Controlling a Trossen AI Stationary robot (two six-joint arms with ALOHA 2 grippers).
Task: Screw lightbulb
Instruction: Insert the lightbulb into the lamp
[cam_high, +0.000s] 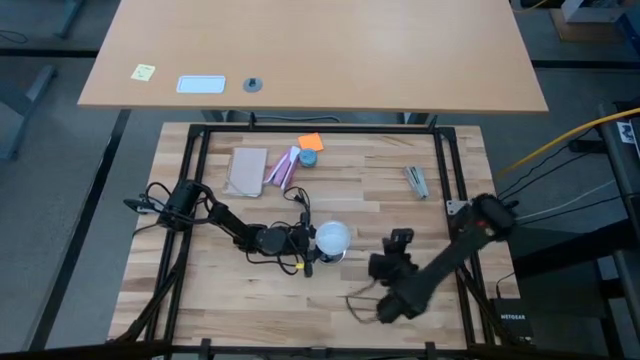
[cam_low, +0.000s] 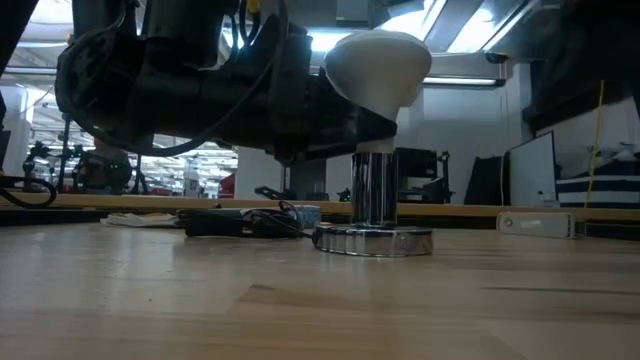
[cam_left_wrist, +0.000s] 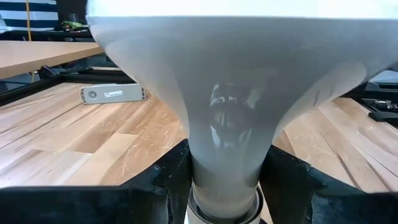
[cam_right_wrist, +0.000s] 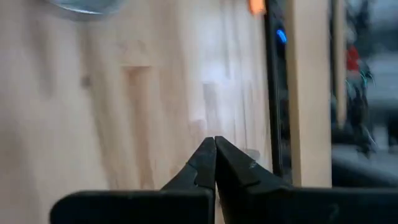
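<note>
Gripping the bulb (cam_left_wrist: 236, 93) by its narrow neck, the left tool (cam_left_wrist: 225, 171) holds it upright over the socket (cam_low: 374, 238). Turn squarely, keeping the neck centred. The right tool (cam_right_wrist: 214, 163), pinched empty, moves quickly well aside.

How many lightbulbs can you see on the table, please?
1: the lightbulb stands upright on the silvery socket near the table's middle, its neck held by the left pincer. None seems hidden.
</note>
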